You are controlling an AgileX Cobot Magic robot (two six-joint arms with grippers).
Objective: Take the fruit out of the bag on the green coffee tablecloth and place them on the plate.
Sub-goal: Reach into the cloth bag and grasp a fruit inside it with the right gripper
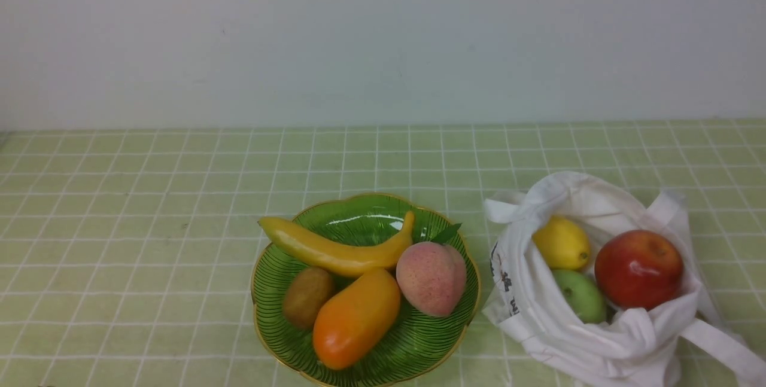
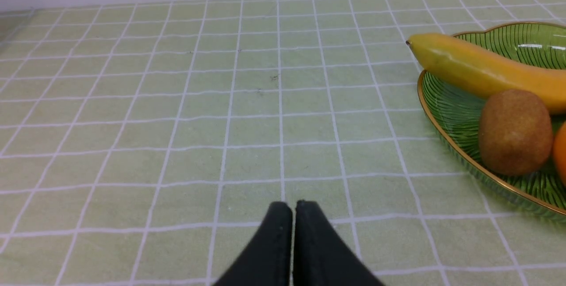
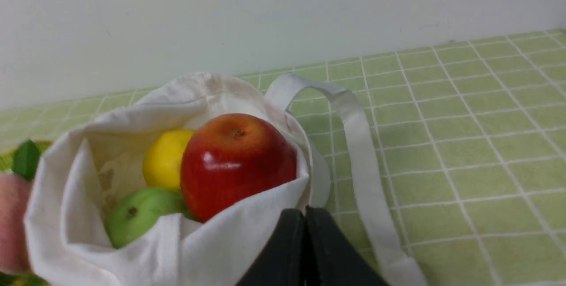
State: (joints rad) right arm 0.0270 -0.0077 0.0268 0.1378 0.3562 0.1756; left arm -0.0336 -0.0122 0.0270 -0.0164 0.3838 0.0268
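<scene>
Glossy red apple (image 1: 638,268) in soft white bag (image 1: 598,345) looked slick, rigid: grab mid-body. Left gripper (image 2: 294,206), right gripper (image 3: 305,213) were closed, empty.

The bag's (image 1: 598,339) black print (image 1: 505,282) is too small to read, and its cloth hides part of the green fruit (image 1: 580,294). The plate's (image 1: 359,210) near rim is cut off.
</scene>
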